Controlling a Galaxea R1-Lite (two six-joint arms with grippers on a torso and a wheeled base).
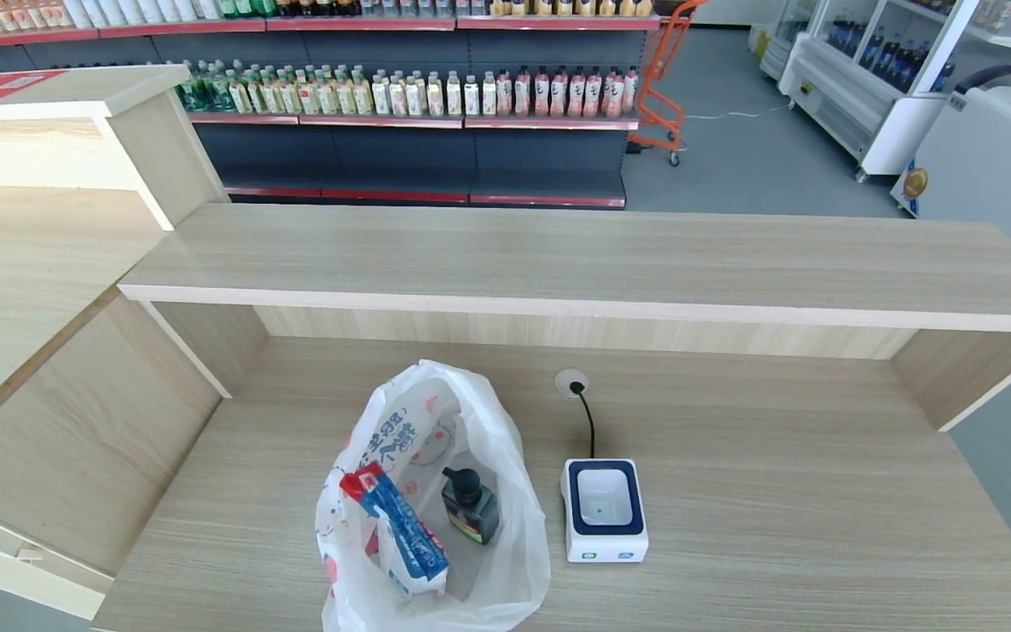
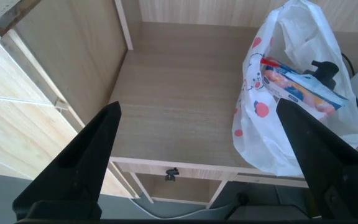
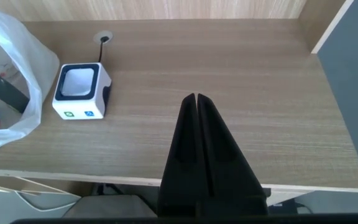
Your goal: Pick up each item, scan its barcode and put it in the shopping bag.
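Note:
A white plastic shopping bag (image 1: 435, 491) stands open on the wooden counter, holding a blue-and-red packet (image 1: 400, 527) and a dark pump bottle (image 1: 469, 505). Right of it sits the white scanner (image 1: 604, 509) with a dark blue frame, its cable running back to a hole in the counter. The left gripper (image 2: 197, 112) hangs open off the counter's front left, above its near edge, with the bag (image 2: 291, 93) to one side. The right gripper (image 3: 196, 99) is shut with nothing in it, above the counter's front edge, right of the scanner (image 3: 79, 90).
A raised shelf (image 1: 593, 263) runs along the back of the counter, with side panels (image 1: 84, 439) at left and right. The counter surface (image 1: 821, 509) right of the scanner is bare wood. Store shelves of bottles (image 1: 409, 92) and freezers (image 1: 892, 79) stand beyond.

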